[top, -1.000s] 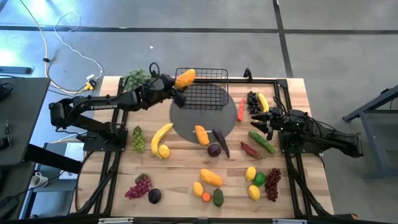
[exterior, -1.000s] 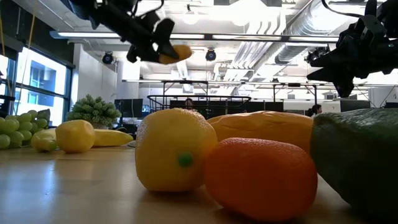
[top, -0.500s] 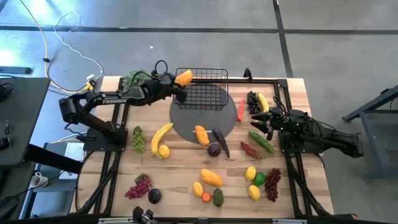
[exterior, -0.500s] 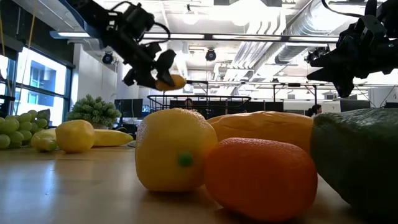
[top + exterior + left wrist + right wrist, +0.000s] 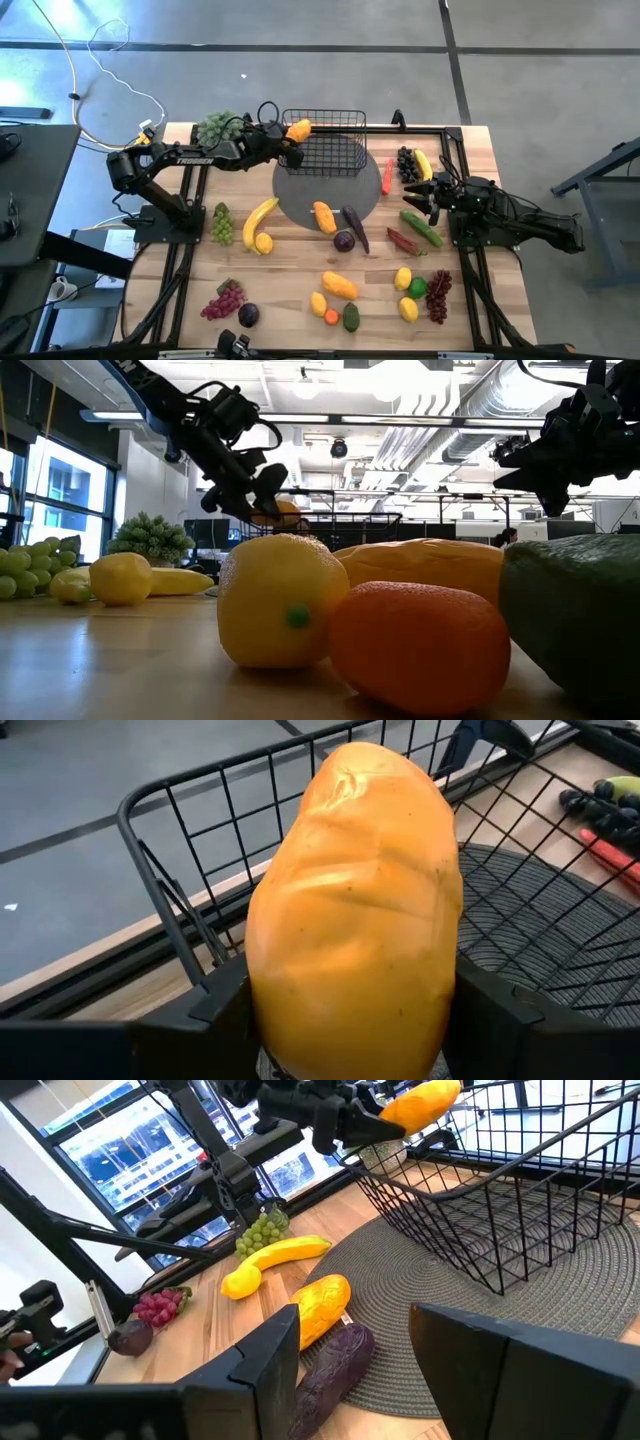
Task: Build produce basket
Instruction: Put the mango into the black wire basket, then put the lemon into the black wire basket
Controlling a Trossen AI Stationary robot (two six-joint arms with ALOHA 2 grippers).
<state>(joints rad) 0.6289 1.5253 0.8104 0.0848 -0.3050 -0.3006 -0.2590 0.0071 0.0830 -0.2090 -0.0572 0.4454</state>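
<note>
My left gripper [image 5: 288,139] is shut on an orange mango [image 5: 298,130] at the left rim of the black wire basket [image 5: 330,142], which stands on the round grey mat [image 5: 300,195] at the table's far middle. The mango fills the left wrist view [image 5: 355,910] and shows in the low view [image 5: 280,512] and the right wrist view [image 5: 420,1104]. My right gripper [image 5: 420,192] is open and empty above the table's right side, near a green cucumber [image 5: 421,228]. Other produce lies spread over the table. My left gripper pinches the mango's near end [image 5: 350,1020] between its two fingers [image 5: 215,1015], one on each side. The fingers come from the table's left, slanting slightly down. The mango points away from the gripper over the basket's left rim [image 5: 190,790], lifted clear.
A leafy grey-green bunch [image 5: 218,126] sits at the far left corner. A banana [image 5: 258,216], lemon [image 5: 264,242] and green grapes [image 5: 222,224] lie left of the mat; a mango [image 5: 324,216] and eggplant [image 5: 355,226] on its near edge. More fruit lies along the near edge.
My left gripper has gone down and slightly toward the table's left with the mango, bringing it from above the basket's far-left corner to rim height. The arm's base links have swung toward the right. My right gripper has kept still.
</note>
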